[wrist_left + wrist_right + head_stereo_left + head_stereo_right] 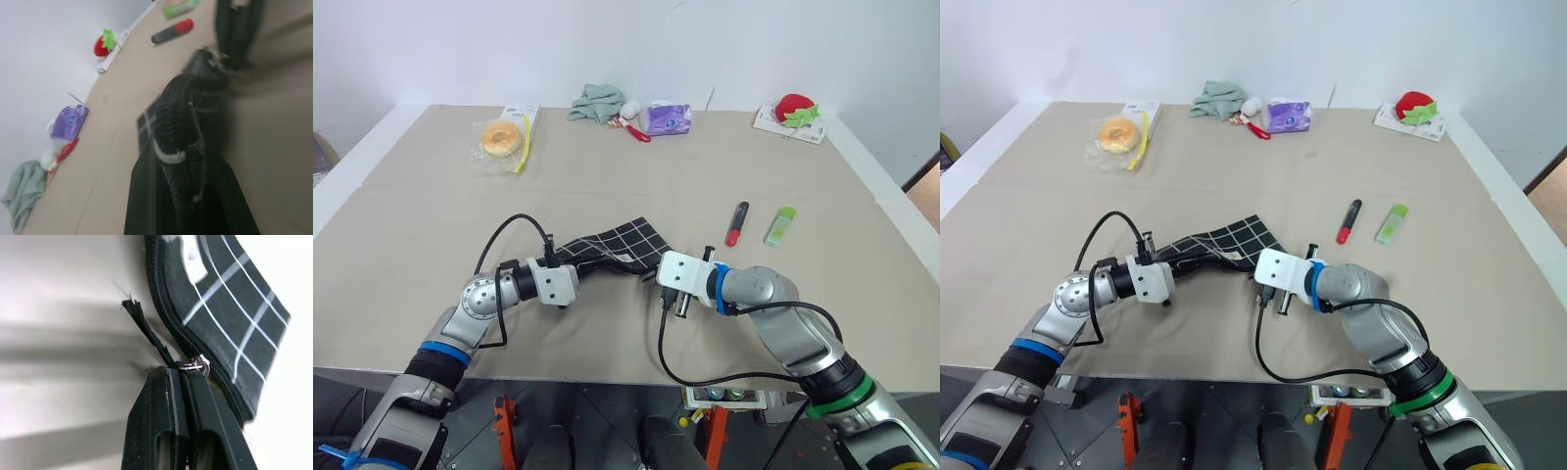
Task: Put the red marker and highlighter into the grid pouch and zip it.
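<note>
The grid pouch (182, 122) appears blurred in the left wrist view. Both wrists partly hide its ends in the head views.

Matt woven cloth grid pouch (625, 244), frayed fabric pull cord (146, 332), shiny metal zipper slider (194, 365)

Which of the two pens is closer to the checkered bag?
The red marker: black with a red end, it lies nearer the grid pouch than the green highlighter.

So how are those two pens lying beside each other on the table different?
The slim black marker with a red end is longer and thinner; the stubby light-green highlighter is shorter and wider. The marker is dark and opaque, while the highlighter is pale with a translucent-looking cap. Both lie flat on the beige table, apart from each other and outside the black grid-lined fabric pouch.
</note>
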